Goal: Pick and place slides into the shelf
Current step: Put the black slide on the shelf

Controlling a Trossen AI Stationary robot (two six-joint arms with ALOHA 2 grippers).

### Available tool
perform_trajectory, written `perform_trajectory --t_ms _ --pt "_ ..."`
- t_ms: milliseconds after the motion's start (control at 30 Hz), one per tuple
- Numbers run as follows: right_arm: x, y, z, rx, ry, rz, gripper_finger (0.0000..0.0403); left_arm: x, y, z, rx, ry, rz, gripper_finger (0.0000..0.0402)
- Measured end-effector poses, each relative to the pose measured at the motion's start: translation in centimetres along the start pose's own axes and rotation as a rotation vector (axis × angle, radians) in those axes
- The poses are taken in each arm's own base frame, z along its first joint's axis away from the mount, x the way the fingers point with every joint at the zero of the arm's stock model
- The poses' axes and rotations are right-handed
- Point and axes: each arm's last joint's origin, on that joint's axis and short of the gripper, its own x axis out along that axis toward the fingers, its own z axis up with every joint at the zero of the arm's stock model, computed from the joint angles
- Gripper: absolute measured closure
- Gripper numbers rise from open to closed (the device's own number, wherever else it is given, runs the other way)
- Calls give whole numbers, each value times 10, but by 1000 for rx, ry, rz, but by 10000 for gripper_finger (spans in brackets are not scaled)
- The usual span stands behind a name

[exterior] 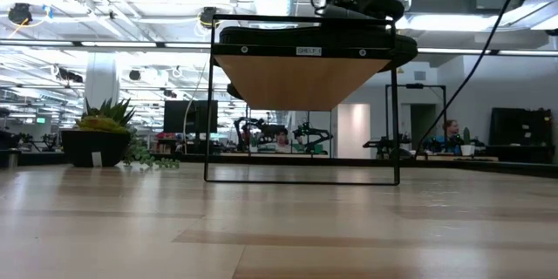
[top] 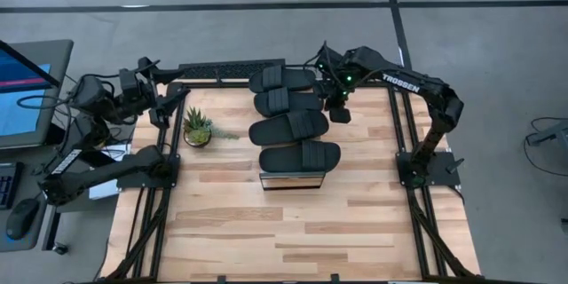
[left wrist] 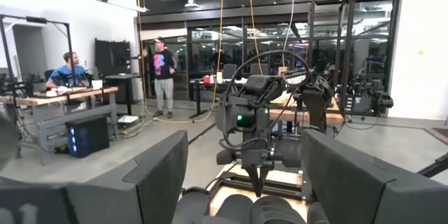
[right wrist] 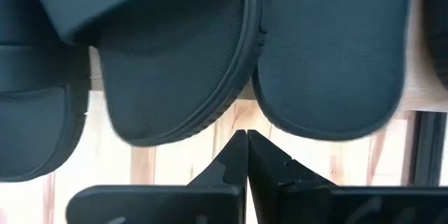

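Along the middle of the wooden tabletop (top: 293,231), the shelf (top: 290,180) runs lengthwise from the far edge toward the near side, and four slides (top: 300,155) lie on it in a row, each with its long axis crosswise to the shelf — roughly left to right in the high view. Beside the second slide's (top: 287,102) right end hangs the right gripper (top: 340,112), clenched on nothing; its wrist camera shows the fingertips (right wrist: 238,152) pressed together just off two rounded sole ends (right wrist: 329,56). At the table's far left, near a potted plant (top: 197,130), waits the left gripper (top: 169,106), fingers (left wrist: 150,175) spread and empty. The low view shows the shelf's thin black frame (exterior: 209,96) — and its underside.
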Motion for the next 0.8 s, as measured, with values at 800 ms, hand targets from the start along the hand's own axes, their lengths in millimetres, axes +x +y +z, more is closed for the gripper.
perform_trajectory --t_ms 800 --pt "2 -8 6 -38 -64 -49 403 0 0 0 -20 2 0 136"
